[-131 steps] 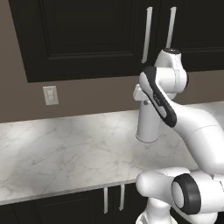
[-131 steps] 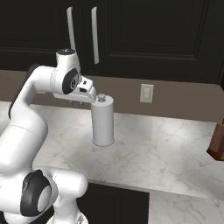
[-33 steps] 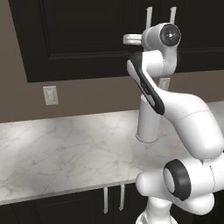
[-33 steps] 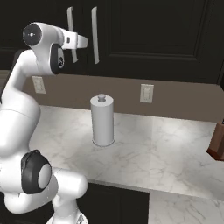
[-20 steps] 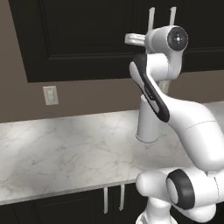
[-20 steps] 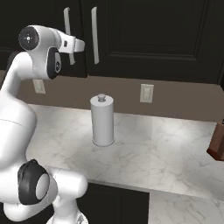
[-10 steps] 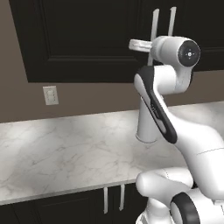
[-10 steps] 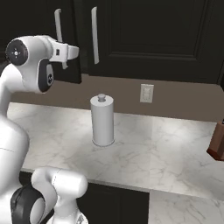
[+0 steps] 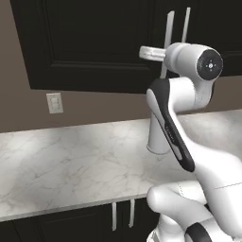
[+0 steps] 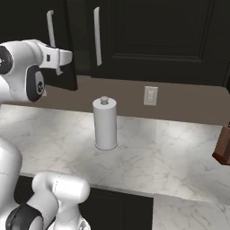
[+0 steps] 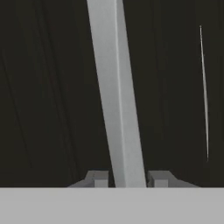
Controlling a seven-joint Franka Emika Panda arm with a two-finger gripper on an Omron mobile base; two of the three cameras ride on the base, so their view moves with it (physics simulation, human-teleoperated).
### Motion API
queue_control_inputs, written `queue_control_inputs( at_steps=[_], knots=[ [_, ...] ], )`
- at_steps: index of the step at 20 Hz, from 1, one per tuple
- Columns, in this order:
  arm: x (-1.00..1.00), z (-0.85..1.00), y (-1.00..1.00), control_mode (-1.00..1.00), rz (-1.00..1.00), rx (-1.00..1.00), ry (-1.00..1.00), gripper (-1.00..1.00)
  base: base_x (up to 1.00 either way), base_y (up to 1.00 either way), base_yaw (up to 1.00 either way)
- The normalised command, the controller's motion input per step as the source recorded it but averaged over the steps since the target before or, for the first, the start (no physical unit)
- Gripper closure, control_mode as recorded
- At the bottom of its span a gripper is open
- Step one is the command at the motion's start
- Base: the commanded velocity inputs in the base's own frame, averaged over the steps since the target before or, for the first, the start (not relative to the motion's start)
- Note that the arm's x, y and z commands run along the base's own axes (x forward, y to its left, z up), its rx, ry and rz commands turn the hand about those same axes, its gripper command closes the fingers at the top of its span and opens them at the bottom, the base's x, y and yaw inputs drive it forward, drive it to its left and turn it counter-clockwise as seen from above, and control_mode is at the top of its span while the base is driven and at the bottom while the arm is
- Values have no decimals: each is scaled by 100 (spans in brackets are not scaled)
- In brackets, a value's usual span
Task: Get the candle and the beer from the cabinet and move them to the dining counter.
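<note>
A tall black wall cabinet (image 9: pixel 94 42) with panelled doors hangs above the marble worktop (image 9: pixel 71 160), its long silver bar handle (image 11: pixel 117 96) running between the two dark fingertips (image 11: pixel 98 178) of the pincer (image 11: pixel 127 179). The pincer is pressed in against the handle, pinching it from both sides. Below, a white paper towel roll (image 10: pixel 104 123) stands upright on the worktop, with a light outlet (image 10: pixel 150 95) on the brown wall behind it.
</note>
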Motion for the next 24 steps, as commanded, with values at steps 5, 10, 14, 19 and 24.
queue_control_inputs(
  at_steps=[5,10,14,19,24],
  knots=[
    [-57,16,44,-100,0,0,0,100,0,0,0],
    [-57,7,56,-100,-1,0,0,100,0,0,0],
    [-54,9,55,-100,0,0,0,100,0,0,0],
    [-50,10,56,-100,0,0,0,100,0,0,0],
    [-47,8,55,-100,0,0,0,100,0,0,0]
  ],
)
